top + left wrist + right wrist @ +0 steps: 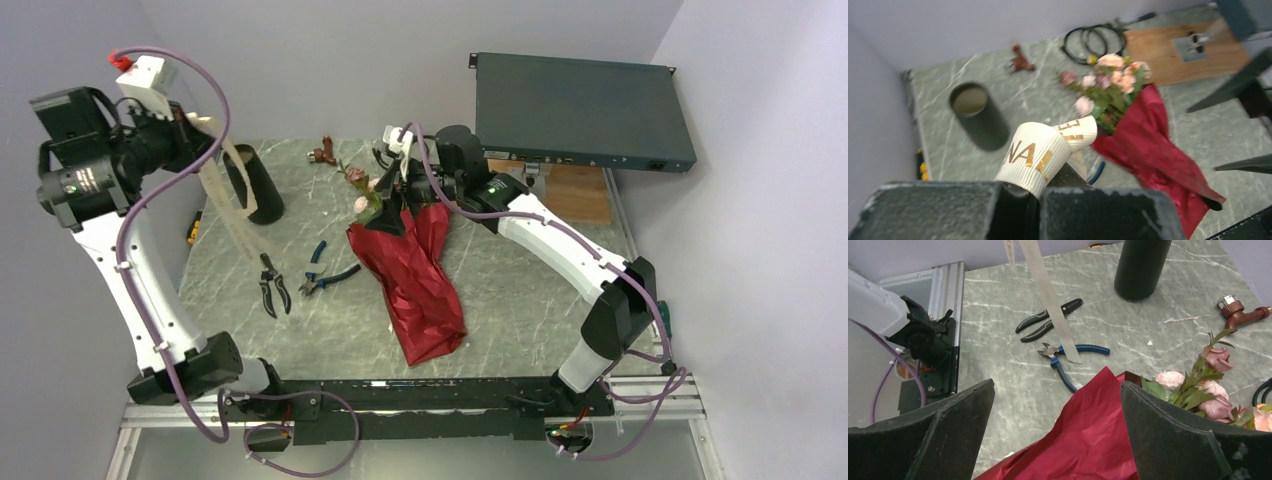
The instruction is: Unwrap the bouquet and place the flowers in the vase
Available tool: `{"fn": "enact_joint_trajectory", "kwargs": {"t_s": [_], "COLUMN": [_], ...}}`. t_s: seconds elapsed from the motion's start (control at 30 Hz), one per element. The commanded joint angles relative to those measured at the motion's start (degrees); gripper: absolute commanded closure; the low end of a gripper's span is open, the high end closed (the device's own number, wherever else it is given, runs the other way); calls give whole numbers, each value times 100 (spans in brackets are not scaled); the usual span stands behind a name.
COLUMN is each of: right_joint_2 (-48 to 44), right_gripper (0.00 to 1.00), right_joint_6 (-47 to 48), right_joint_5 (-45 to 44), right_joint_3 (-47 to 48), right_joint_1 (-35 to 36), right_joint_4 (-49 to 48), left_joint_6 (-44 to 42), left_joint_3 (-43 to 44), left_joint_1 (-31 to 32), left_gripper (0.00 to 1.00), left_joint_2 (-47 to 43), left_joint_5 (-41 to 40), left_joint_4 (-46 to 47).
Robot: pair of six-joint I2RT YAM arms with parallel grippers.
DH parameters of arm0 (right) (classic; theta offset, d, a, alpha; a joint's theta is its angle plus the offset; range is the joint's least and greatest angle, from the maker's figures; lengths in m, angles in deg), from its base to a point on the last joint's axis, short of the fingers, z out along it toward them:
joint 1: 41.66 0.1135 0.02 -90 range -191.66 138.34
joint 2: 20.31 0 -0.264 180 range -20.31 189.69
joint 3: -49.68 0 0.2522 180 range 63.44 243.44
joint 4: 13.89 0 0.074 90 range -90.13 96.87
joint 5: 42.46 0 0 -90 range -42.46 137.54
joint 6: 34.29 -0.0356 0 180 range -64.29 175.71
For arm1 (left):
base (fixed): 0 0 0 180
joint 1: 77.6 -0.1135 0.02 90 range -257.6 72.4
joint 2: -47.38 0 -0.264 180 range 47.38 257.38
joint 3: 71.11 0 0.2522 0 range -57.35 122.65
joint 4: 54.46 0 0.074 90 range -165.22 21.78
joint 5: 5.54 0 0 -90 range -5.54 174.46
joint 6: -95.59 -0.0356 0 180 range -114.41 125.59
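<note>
The bouquet (410, 270) lies across the middle of the counter (520, 290), with the flowers (362, 190) toward the far edge and the red paper (1088, 440) trailing toward the near edge. The vase (255, 185) stands upright near the far left corner.

The left tool (1035, 192) is clamped tight on the ribbon (1035, 152) and held high. The ribbon's loose length hangs down right past the vase, and its end dangles over the blue-handled cutters (1068, 357). If that arm swings, the strip could drag across the vase and tip it, or catch on the cutters.

The right tool (1057, 385) is spread wide and holds nothing, hovering over the paper just beside the flowers. If it closes here, it may pinch paper and stems together. A pull would then haul the whole bunch along the counter instead of peeling the wrap, and could bend the thin stems or crush a bloom. Crinkled paper may also slip out or tear.
</note>
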Motion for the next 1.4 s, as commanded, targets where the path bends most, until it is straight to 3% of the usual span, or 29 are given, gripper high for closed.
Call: {"fn": "enact_joint_trajectory", "kwargs": {"t_s": [0.0, 0.13, 0.23, 0.43, 0.73, 0.9, 1.07, 1.13, 1.2, 1.37], "right_joint_2": [-561, -675, -726, -769, -917, -903, -865, -856, -839, -748], "right_gripper": [0, 0, 0, 0, 0, 1, 4, 4, 5, 7], "right_joint_6": [270, 354, 439, 563, 724, 961, 1252, 1316, 1343, 1314], "right_joint_5": [19, -23, -67, -97, -191, -382, -740, -864, -944, -1165], "right_joint_3": [-163, -316, -368, -369, -597, -665, -766, -813, -817, -803], "right_joint_1": [-17, -17, -17, -17, -49, -112, -131, -131, -139, -140], "right_joint_4": [-195, -165, -137, 25, 455, 1077, 1483, 1539, 1593, 1586], "left_joint_6": [-983, -1423, -1676, -2101, -2774, -2769, -2866, -2924, -2855, -2733], "left_joint_3": [907, 1458, 1083, -486, -3829, -4668, -4939, -4864, -4799, -4384], "left_joint_1": [-681, -1075, -1166, -1246, -1245, -1241, -1235, -1240, -1240, -1231], "left_gripper": [100, 100, 100, 100, 100, 98, 50, 26, 15, 1], "left_joint_2": [405, 771, 720, 372, -381, -275, -159, -160, -215, -295], "left_joint_5": [-271, -411, -451, -1003, -1446, -1691, -1632, -1304, -1000, -196], "left_joint_4": [-1307, -1692, -1733, -1450, -626, -155, -96, -279, -356, -578]}}
